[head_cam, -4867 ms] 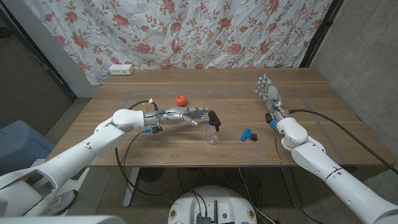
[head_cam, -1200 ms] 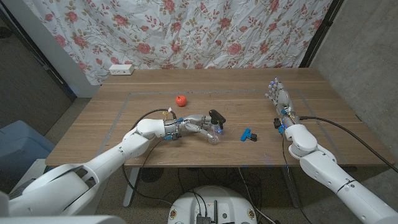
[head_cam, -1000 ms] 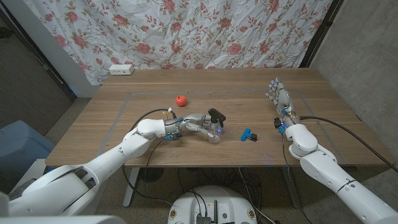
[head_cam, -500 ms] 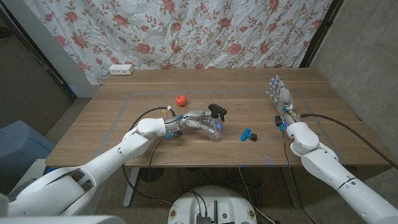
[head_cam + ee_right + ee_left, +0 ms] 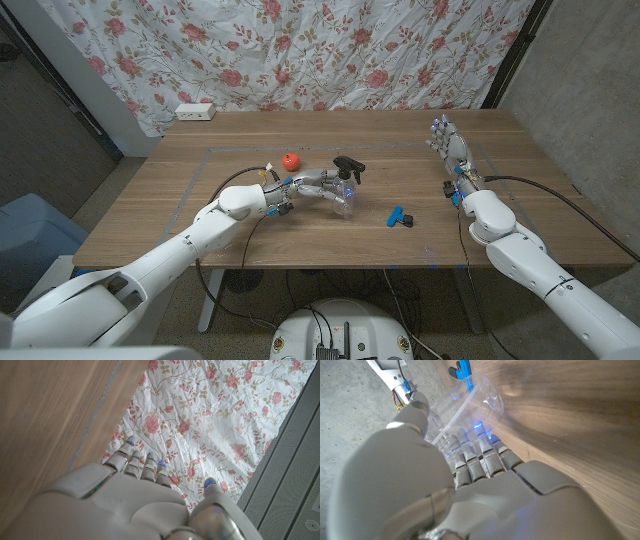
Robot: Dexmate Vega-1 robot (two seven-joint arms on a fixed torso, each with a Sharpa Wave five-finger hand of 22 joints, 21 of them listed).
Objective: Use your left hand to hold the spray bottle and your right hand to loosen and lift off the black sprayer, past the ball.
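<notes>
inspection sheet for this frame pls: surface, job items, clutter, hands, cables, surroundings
Surface: wooden table, marked with a taped rectangle.
Job's things: clear spray bottle upright, black sprayer still on top; red ball behind it to the left.
Clutter: blue clip right of the bottle; white power strip at the far left corner.
Hands: left hand grips the bottle; right hand holds nothing, fingers apart, away from the bottle.
Cables: black cables run along both forearms.
Surroundings: floral curtain behind the table; blue bin on the floor at left.
</notes>
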